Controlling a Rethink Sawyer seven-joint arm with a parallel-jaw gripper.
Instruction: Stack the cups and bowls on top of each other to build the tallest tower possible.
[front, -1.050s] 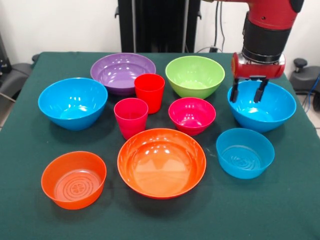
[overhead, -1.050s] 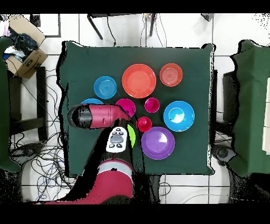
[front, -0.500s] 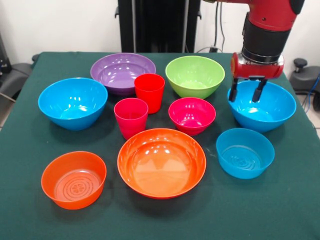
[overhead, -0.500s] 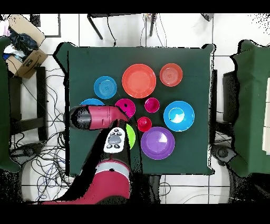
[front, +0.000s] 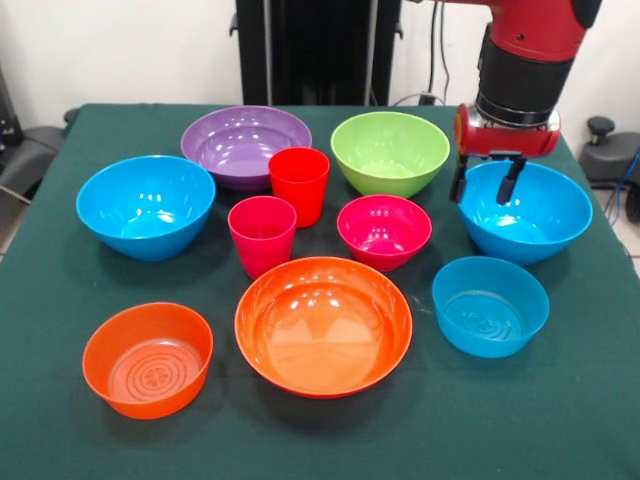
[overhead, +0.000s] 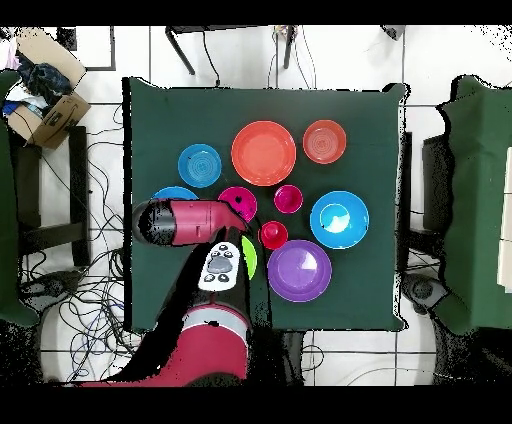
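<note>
I see my tool (front: 485, 182) spread wide, gripping nothing, right above the left rim of the big blue bowl (front: 525, 215) beside the green bowl (front: 390, 152).

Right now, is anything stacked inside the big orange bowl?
No, the big orange bowl sits empty in the front view, its glossy inside bare.

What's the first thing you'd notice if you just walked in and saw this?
The red robot arm, with its open hand hanging over the left rim of a blue bowl at the right. Then the big orange bowl in the front middle of the green table, with colourful bowls and two cups spread around it, none stacked.
</note>
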